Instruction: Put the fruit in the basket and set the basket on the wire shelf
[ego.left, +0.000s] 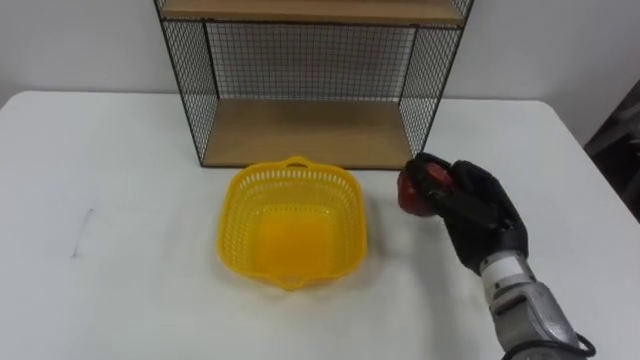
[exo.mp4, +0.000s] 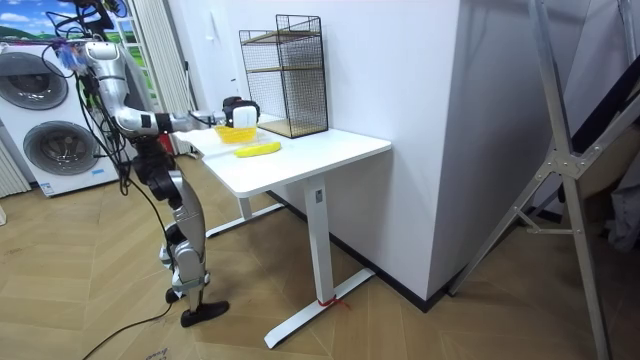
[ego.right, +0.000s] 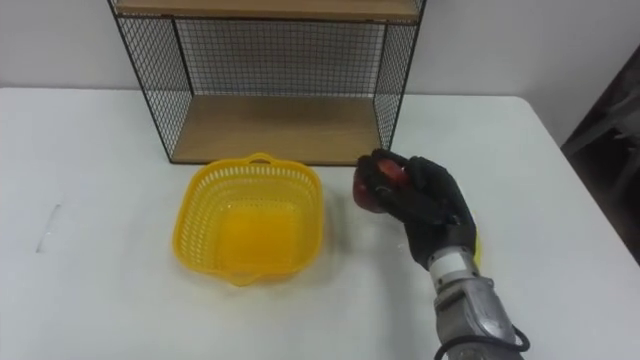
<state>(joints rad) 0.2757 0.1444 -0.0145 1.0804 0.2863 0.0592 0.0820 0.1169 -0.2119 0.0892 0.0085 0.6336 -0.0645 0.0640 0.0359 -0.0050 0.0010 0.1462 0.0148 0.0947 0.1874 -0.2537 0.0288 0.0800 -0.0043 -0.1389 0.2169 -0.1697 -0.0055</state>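
An empty yellow plastic basket (ego.left: 240, 212) sits on the white table (ego.left: 120, 170), just in front of the black wire shelf (ego.left: 300, 130) with wooden boards. To the basket's right my right hand (ego.left: 482, 212) is shut on a red fruit (ego.left: 413, 192), held low over the table beside the shelf's front right corner. In the room view a yellow banana (exo.mp4: 257, 149) lies on the table, nearer the room view's right than the basket (exo.mp4: 235, 132).
The shelf's lower board is bare and stands open toward me. A thin dark mark (ego.left: 80, 232) lies on the tabletop at my left. In the room view I stand at the table's long side, with washing machines (exo.mp4: 50, 130) behind me.
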